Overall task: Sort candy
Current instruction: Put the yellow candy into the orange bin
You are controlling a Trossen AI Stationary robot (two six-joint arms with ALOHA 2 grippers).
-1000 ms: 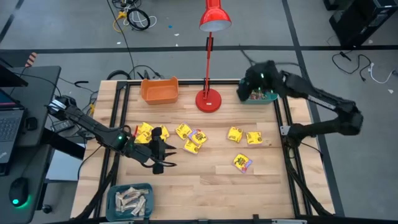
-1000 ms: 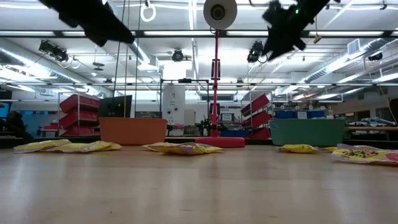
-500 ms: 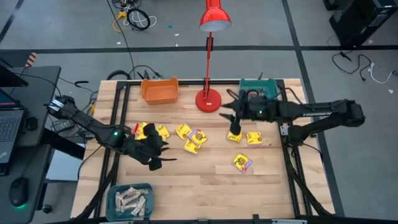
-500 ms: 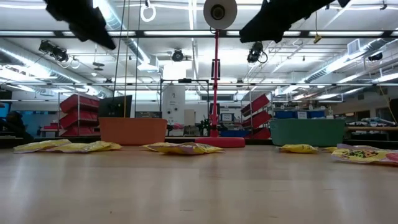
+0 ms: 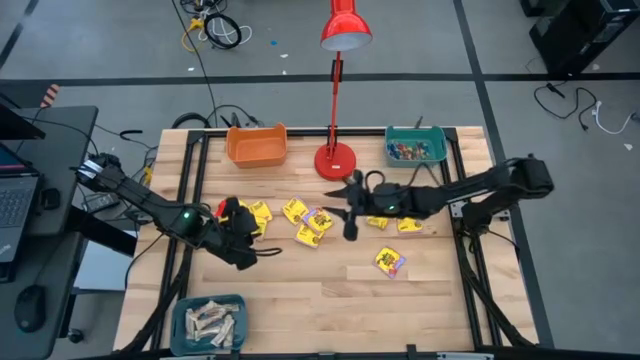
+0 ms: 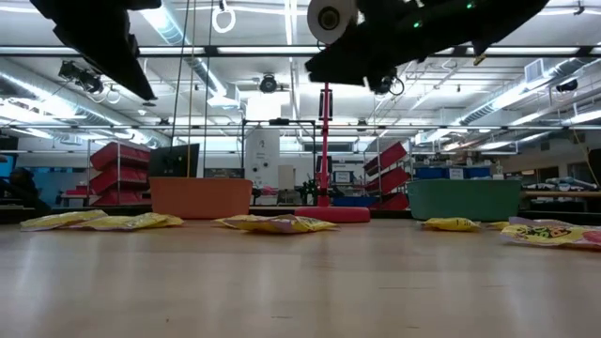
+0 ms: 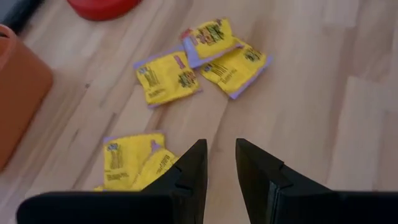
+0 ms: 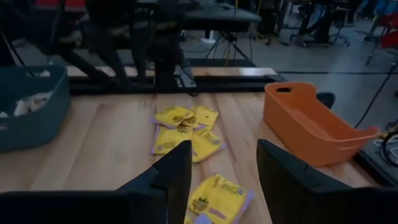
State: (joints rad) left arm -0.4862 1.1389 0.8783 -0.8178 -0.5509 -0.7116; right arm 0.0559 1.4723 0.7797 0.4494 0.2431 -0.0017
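Several yellow candy packets lie flat on the wooden table: a pile at the left (image 5: 260,212), a cluster in the middle (image 5: 310,225), two on the right (image 5: 392,220) and one nearer (image 5: 390,262). My left gripper (image 5: 258,240) hovers beside the left pile, slanting down, a narrow gap between its fingers (image 7: 221,165) with nothing in it. My right gripper (image 5: 340,210) hangs open above the middle cluster, pointing nearly level toward the table's left. In its wrist view (image 8: 221,180) a packet (image 8: 217,198) shows on the table below the gap.
An orange bin (image 5: 256,145) stands at the far left. At the far right is a teal bin (image 5: 416,146) of small coloured sweets, and a red lamp's base (image 5: 336,160) sits between them. A teal bin (image 5: 208,322) with beige bars stands at the near left.
My right gripper has swung from above the far-right teal bin toward the table's left and near side. It has come down over the middle packets and tipped up to nearly level, staying open. My left gripper has tipped and rolled in place beside the left packets.
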